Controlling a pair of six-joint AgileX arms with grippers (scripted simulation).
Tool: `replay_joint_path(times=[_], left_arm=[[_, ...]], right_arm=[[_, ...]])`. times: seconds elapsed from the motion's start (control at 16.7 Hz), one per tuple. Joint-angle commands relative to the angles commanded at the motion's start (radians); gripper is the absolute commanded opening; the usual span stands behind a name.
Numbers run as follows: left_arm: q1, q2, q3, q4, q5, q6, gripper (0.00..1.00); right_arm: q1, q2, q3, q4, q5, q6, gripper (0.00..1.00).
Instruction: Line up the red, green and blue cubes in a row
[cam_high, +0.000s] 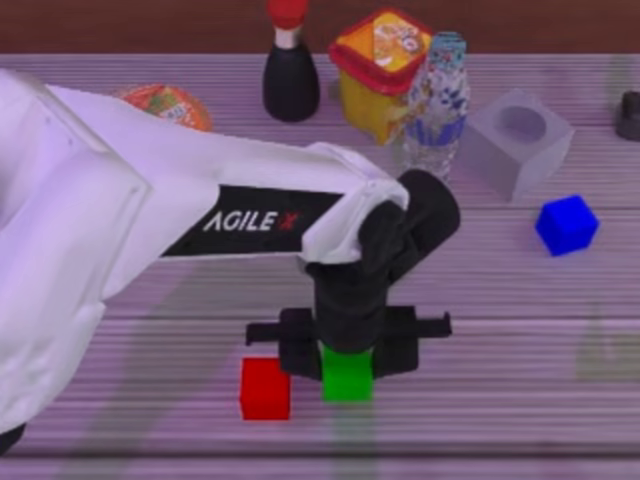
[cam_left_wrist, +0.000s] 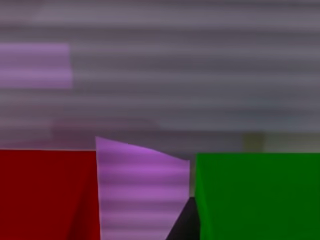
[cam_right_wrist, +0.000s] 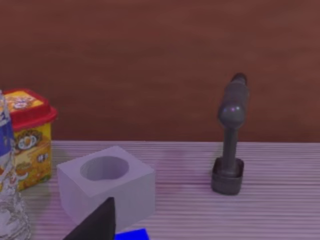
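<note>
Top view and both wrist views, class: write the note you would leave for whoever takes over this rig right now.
Left gripper: low over the small glossy bright green cube, near the table's front edge; whether it grips cannot be seen.
Right gripper: out of the top view; only a dark finger tip shows in its wrist view.
Small glossy bright red cube: just left of the green one, a narrow gap between them.
Small glossy deep blue cube: far right, near the pale grey block with a round hole.
Done: red and green roughly side by side.
Left: bring blue into the row.

The only legible text is "AGILE X", in white with a red X on the left arm's black panel (cam_high: 255, 220).
</note>
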Motion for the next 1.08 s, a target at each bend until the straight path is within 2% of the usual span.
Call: replay_joint_path(times=[0.3,0.9,1.08], left_arm=[[0.0,0.0,0.0,0.0,0.0,0.0,0.98],[0.001,-0.002,0.003,-0.004,0.0,0.0,1.0],[0.006,-0.027,0.05,-0.078,0.0,-0.003,1.0]], right_arm=[[0.0,0.0,0.0,0.0,0.0,0.0,1.0],[0.0,0.0,0.0,0.0,0.0,0.0,1.0],[0.0,0.0,0.0,0.0,0.0,0.0,1.0]])
